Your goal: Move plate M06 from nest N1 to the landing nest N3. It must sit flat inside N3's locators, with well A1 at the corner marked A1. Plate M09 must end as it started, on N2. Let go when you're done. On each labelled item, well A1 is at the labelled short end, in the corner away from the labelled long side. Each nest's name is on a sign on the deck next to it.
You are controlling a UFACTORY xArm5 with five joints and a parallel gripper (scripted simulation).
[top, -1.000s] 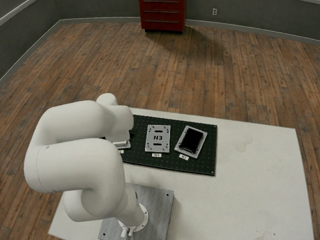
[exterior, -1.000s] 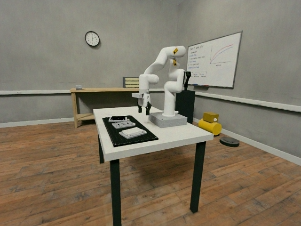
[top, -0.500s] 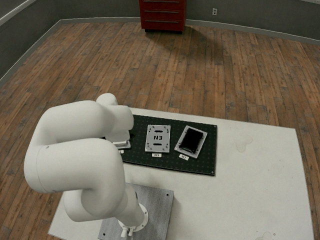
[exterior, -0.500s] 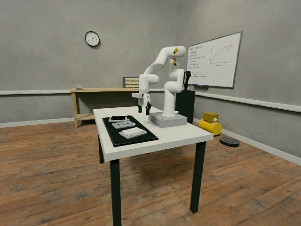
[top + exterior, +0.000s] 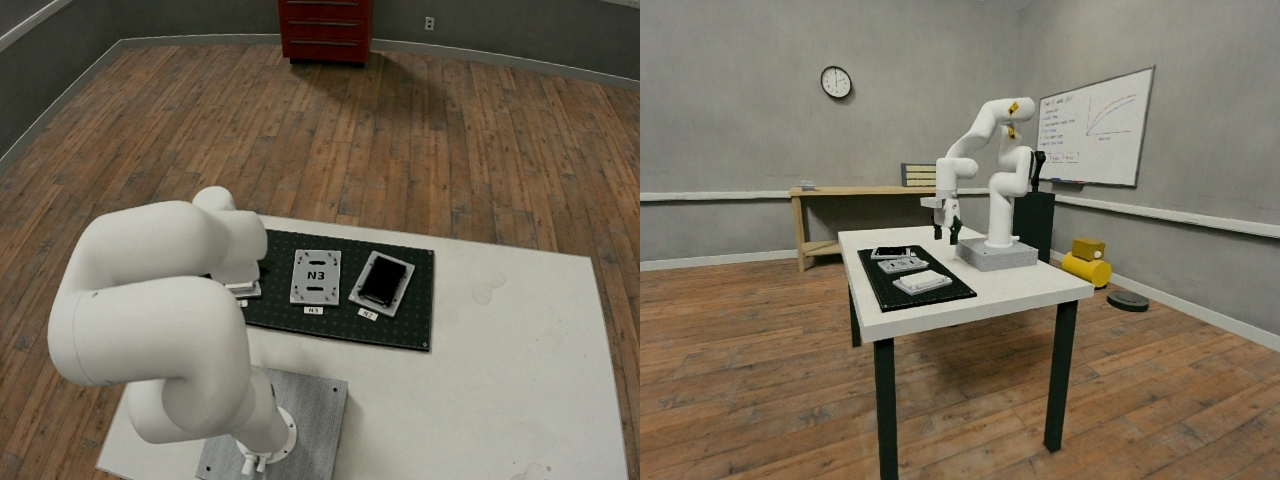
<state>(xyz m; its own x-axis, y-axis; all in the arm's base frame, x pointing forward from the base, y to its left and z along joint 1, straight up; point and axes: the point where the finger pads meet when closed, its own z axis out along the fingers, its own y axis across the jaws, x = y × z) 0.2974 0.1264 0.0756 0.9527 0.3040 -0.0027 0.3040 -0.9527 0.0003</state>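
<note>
White plate M06 (image 5: 923,280) lies on nest N1, the nearest nest in the exterior view; in the top view the arm hides it except for a corner of the nest (image 5: 251,291). Nest N3 (image 5: 302,281) (image 5: 901,267) is bare in the middle of the deck. Black plate M09 (image 5: 382,279) (image 5: 890,251) sits on nest N2 (image 5: 381,307). My gripper (image 5: 945,235) is open and holds nothing. It hangs well above the deck near the N1 end, pointing down. In the top view my own arm hides its fingers.
The dark perforated deck (image 5: 361,330) (image 5: 908,300) lies on the white table (image 5: 491,361) (image 5: 1012,289). The robot's grey base block (image 5: 310,403) (image 5: 996,255) stands beside the deck. Small signs N3 (image 5: 312,310) and N2 (image 5: 367,314) lie by their nests.
</note>
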